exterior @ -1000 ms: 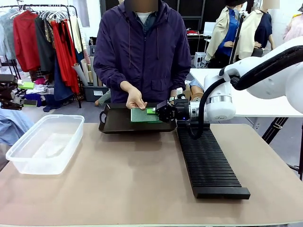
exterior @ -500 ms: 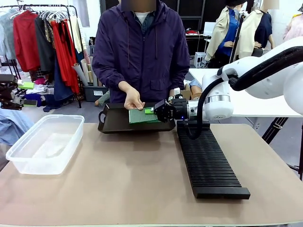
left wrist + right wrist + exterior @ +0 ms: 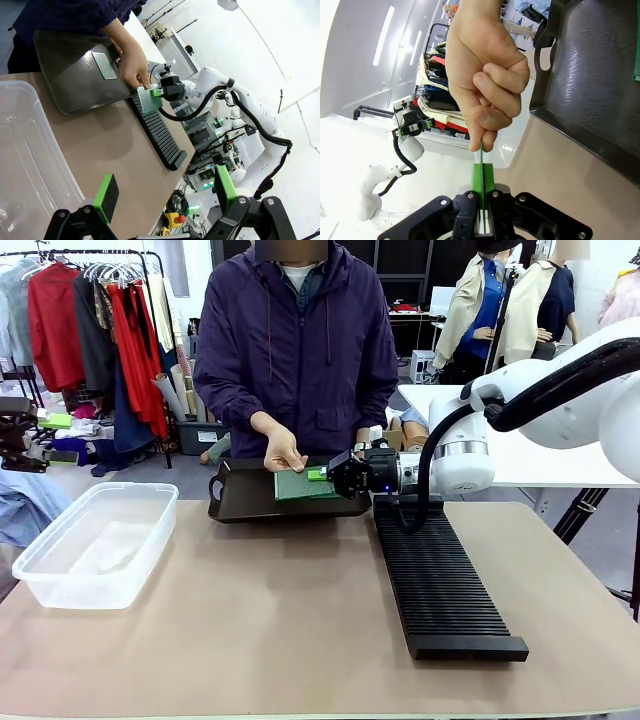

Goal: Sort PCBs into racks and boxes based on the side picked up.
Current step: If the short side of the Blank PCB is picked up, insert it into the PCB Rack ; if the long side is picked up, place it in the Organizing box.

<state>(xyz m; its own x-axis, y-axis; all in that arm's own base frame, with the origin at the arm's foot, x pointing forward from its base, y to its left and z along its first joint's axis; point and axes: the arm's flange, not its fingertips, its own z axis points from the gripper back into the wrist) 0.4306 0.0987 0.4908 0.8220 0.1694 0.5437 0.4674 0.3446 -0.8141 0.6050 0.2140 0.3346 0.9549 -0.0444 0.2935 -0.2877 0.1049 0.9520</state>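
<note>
Person's hand on PCB, over tray

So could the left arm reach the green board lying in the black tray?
Probably yes: that board lies bare in the tray; the person's hand and the right fingers, gripping a second board, are beside it, and the left fingers stand open.
</note>
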